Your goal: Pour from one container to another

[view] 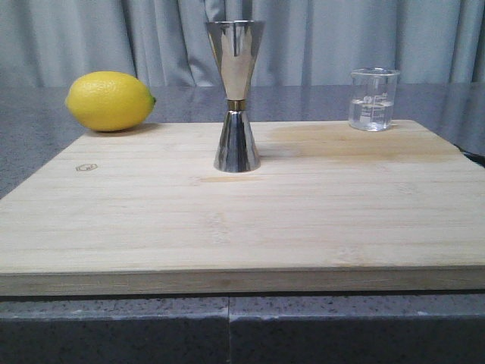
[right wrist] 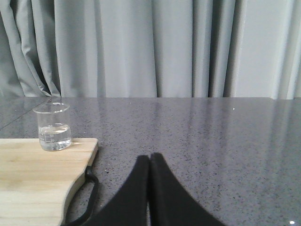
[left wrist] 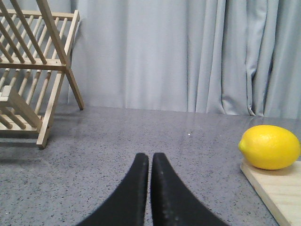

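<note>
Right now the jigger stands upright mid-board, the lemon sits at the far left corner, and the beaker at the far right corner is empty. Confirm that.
Not quite: the beaker is not empty. The front and right wrist views both show clear liquid in its lower part. The rest holds: the jigger stands upright mid-board, and the lemon sits at the far left corner.
</note>
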Controlling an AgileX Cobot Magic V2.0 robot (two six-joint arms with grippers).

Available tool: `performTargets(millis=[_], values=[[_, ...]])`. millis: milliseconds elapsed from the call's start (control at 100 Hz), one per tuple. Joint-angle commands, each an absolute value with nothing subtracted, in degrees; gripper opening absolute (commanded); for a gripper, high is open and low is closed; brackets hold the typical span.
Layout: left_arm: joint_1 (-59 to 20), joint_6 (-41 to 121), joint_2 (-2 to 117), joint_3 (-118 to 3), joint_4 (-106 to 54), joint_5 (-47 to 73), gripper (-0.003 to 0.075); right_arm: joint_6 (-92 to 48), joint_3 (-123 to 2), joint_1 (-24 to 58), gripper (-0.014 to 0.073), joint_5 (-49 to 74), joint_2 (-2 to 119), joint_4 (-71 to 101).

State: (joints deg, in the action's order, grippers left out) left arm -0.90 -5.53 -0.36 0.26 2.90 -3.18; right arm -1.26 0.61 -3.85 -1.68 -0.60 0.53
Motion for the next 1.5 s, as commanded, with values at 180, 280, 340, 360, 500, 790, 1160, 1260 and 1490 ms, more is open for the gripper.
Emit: performTargets(millis=[180, 280, 340, 360, 500, 790, 1160, 1260, 1490], values=[[-1.37, -5.89, -1.62, 1.91, 2.41, -7.80, -0.0019, -1.36, 1.28, -4.15, -0.0072, -5.97, -1.60, 0.00], [-1.37, -5.89, -1.62, 1.91, 2.41, -7.80, -0.0019, -1.36, 1.28, -4.15, -0.0072, -5.97, -1.60, 0.00], [-1.37, -5.89, -1.62, 1.91, 2.41, -7.80, -0.0019, -1.36, 1.28, -4.15, -0.0072, -5.97, -1.60, 0.00], [-1.37, -5.89, -1.62, 1.91, 2.41, -7.80, -0.0019, -1.36, 1.28, -4.15, -0.0072, -5.97, -1.60, 0.00], [-1.37, -5.89, -1.62, 1.91, 2.41, -7.91, -0.0019, -1.36, 1.28, -4.15, -0.0072, -5.97, -1.60, 0.00], [-1.37, -5.89, -1.62, 1.91, 2.41, -10.38, -0.0019, -1.36, 1.28, -4.15, -0.0072, -7.85, -1.60, 0.00], [-1.37, -5.89, -1.62, 1.91, -4.73, -10.38, -0.0019, -1.36, 1.28, -4.15, -0.0072, -10.91, -1.60, 0.31], [-1.37, -5.89, -1.62, 1.91, -4.73, -10.38, -0.0019, -1.36, 1.28, -4.15, -0.0072, -12.51, -1.60, 0.31], [-1.37, -5.89, -1.62, 1.91, -4.73, -10.38, -0.0019, -1.36, 1.28, -4.15, -0.0072, -16.81, -1.60, 2.39]])
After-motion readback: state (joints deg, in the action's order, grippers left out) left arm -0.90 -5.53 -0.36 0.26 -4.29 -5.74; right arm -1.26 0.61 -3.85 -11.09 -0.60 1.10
